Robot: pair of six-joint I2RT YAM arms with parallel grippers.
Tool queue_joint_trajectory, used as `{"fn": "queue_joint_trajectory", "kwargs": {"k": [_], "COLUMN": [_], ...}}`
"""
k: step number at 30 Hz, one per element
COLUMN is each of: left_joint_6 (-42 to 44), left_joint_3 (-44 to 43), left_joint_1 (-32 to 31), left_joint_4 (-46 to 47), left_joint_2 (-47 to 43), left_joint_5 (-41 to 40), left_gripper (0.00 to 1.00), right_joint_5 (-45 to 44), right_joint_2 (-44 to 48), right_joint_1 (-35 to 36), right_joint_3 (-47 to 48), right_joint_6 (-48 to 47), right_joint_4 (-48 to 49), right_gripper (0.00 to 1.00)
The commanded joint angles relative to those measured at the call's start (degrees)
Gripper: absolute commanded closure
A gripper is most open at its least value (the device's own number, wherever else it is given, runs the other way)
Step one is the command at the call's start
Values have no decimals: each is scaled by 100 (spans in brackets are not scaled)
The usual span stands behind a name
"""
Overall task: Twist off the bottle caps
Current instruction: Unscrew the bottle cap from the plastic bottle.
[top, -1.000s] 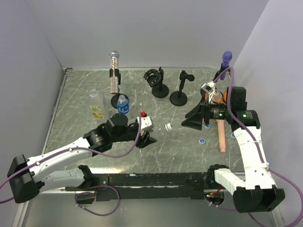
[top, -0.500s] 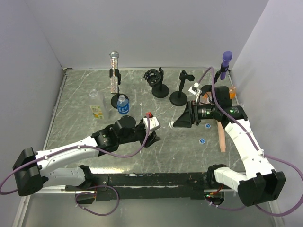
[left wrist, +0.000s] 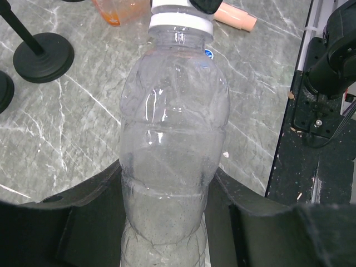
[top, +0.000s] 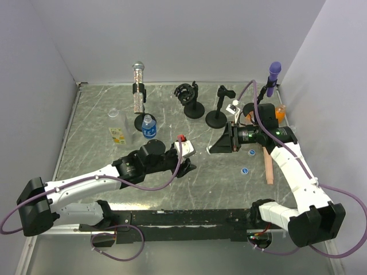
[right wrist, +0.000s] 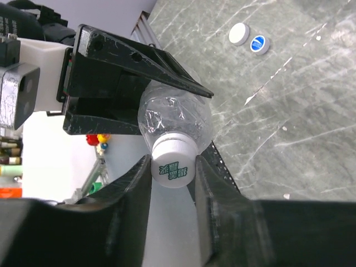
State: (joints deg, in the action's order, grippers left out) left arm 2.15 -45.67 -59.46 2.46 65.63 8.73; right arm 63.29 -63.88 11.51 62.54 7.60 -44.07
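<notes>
Over the middle of the grey marbled table [top: 92, 143], the left fingers [left wrist: 89, 211] clamp the lower body of a clear, thin-walled plastic bottle [left wrist: 172, 139], which lies tipped towards the right arm. The right fingers [right wrist: 130, 206] are closed snugly on its white ribbed screw cap [right wrist: 172, 162]. Expect the bottle to be light, seemingly empty, slick and easily crushed. Hold it at the stiffer waist ridges and twist by the cap's ribs.
</notes>
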Motion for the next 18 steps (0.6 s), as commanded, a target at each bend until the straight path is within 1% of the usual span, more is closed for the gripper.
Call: {"fn": "queue_joint_trajectory", "kwargs": {"k": [1, 3, 5, 7, 8, 9, 11, 14, 17, 18], "left_joint_6": [-22, 4, 22, 22, 5, -13, -74, -171, -400, -400], "left_joint_3": [-258, -249, -223, -214, -223, -240, -249, -232, -232, -249], "left_joint_1": [-39, -30, -22, 22, 48, 75, 110, 233, 286, 286], "left_joint_4": [177, 115, 53, -34, -96, -166, -237, -413, -492, -527], "left_joint_2": [-23, -67, -155, -225, -252, -261, -296, -279, -208, -182], "left_joint_5": [128, 207, 418, 803, 1006, 1216, 1586, 2262, 2791, 2835], "left_gripper": [64, 64, 63, 62, 62, 62, 62, 61, 62, 62], "right_joint_5": [289, 455, 762, 948, 966, 905, 686, 177, -290, -369], "right_joint_2": [33, -2, -46, -116, -160, -195, -222, 41, 725, 954], "right_joint_1": [71, 106, 141, 185, 255, 316, 553, 922, 1169, 1161], "right_joint_3": [161, 284, 451, 670, 828, 960, 1136, 1076, 638, 471], "right_joint_6": [-310, -705, -1660, -2671, -3459, -4136, -5201, -6293, -7401, -7439], "right_joint_4": [-22, -276, -680, -1425, -1924, -2234, -2719, -2835, -2459, -2109], "right_gripper": [70, 76, 80, 82, 83, 83, 83, 83, 81, 80]}}
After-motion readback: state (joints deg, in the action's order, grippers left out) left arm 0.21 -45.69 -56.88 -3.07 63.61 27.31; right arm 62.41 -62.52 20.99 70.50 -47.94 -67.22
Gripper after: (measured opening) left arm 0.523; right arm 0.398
